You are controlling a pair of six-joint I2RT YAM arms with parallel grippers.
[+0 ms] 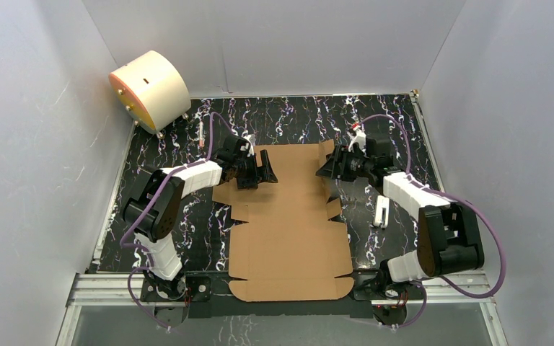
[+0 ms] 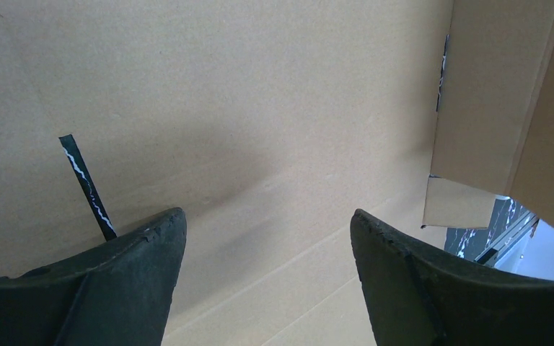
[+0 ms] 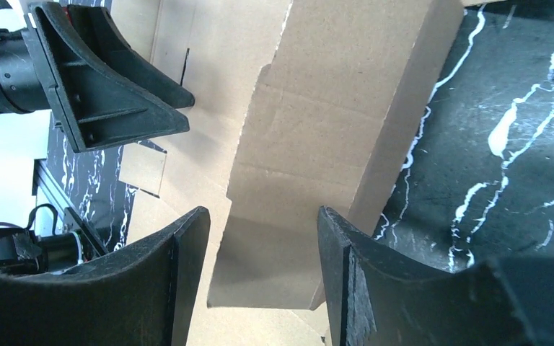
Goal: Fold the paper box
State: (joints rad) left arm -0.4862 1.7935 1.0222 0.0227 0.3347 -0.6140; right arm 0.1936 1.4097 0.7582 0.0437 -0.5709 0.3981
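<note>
**Asker:** What worries you from here?

**Me:** Start with my left claw (image 1: 263, 169). It is spread wide and grips nothing, hovering close above the far panel of the paper box (image 1: 288, 238). The box lies mostly flat beneath and nearer than both claws, its near edge reaching the rail (image 1: 115, 285). If that claw lifts away instead of pressing down, I reckon the sheet will slide or pivot when its other side is pushed. Nothing else pins it.

**Asker:** And further right?

**Me:** The raised side flap (image 3: 332, 130) stands tilted up in front of my right claw (image 3: 263, 216) and shows through its gap. Those fingers are parted too and, as far as I can tell, not pinching it. Left alone, the flap will probably spring back flat. Shoved too hard, it could buckle off its crease or drag the whole box toward my left claw.

**Asker:** The surface, the room?

**Me:** Behind and left of my left claw, a cream drum (image 1: 150, 88) sits at the table corner, well apart from the cardboard. The table (image 1: 296, 115) is black with white marbling and looks smooth, so I judge it slippery. Near my right arm, nearer than that claw, lies a small white object (image 1: 381, 211) that an elbow swing could knock. Plain white walls (image 1: 29, 144) enclose three sides.
</note>
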